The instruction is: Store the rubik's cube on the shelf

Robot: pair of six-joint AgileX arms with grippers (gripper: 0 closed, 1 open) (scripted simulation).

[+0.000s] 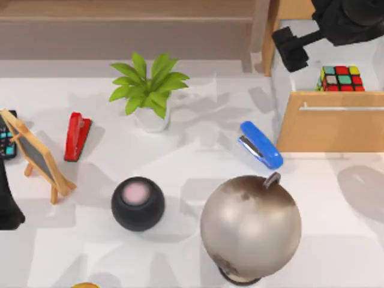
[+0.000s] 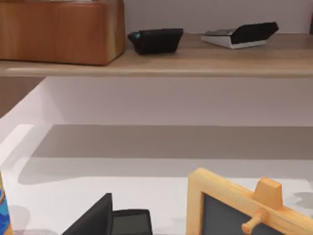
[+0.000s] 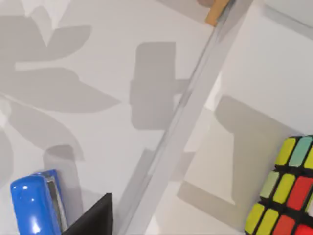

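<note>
Now the rubik's cube point(image 1: 341, 78) lies inside the open drawer point(image 1: 329, 129) of the orange-tan cabinet at the far right of the table point(image 1: 198, 162), just behind the drawer front with the silver handle. In the right wrist view the cube point(image 3: 286, 196) rests on the pale drawer floor, with yellow, green and red squares facing up.

The right gripper point(image 1: 292, 49) hangs above the far left corner of the drawer, a little to the left of the cube and not touching it. I cannot tell if its fingers are spread or pressed together; nothing is between them.

The shelf point(image 1: 126, 30) runs along the far side of the table, left of the cabinet, with its upright post next to the cabinet. In the left wrist view the shelf board point(image 2: 195, 61) carries a wooden box and two dark devices.

The left arm point(image 1: 9, 198) is parked at the left edge of the table, beside a small chalkboard easel point(image 1: 37, 155). The state of its fingers I cannot tell.

On the table stand also a red stapler point(image 1: 76, 135), a potted plant point(image 1: 149, 90), a blue stapler point(image 1: 261, 144), a black round speaker point(image 1: 137, 203) and a grey globe point(image 1: 250, 227) at the near side.
</note>
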